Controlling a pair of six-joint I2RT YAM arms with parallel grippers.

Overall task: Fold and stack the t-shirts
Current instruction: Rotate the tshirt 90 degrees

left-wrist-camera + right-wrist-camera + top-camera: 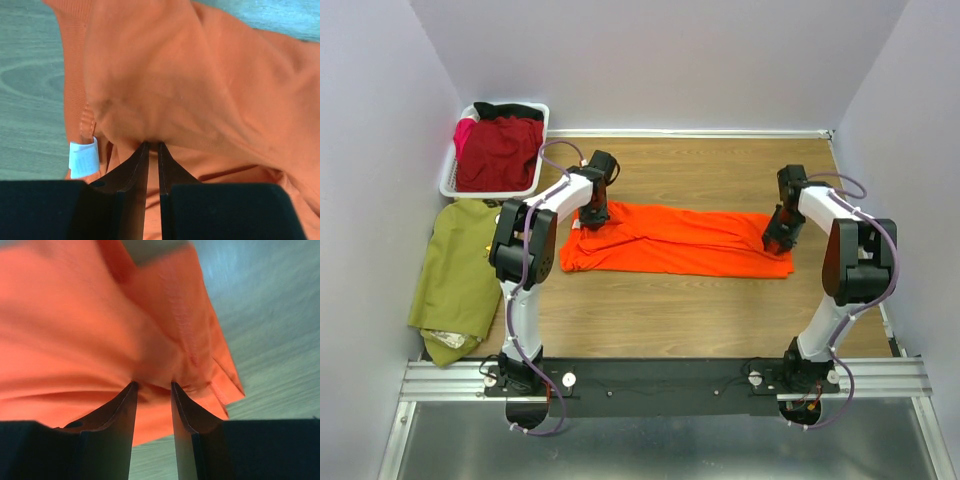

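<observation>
At the far left, on the tabletop, the olive green t-shirt lies as a long, roughly folded shape. I judge it as already handled, though I cannot tell if its fold is neat. Just behind it stands the white basket with the dark red t-shirt crumpled inside, not yet folded. To the right, the left end effector is slightly open at the left end of the orange t-shirt. In the left wrist view its jaws stand almost together over the cloth, with a white label just beside them. The orange t-shirt lies in the middle of the tabletop as a long narrow band from left to right, so it seems folded once along its length. At its right end, the right end effector is open at the cloth too, with a somewhat wider gap between the jaws. The task looks not far along: the orange t-shirt needs more folds, the shirt in the basket is untouched, and no stack is visible.
</observation>
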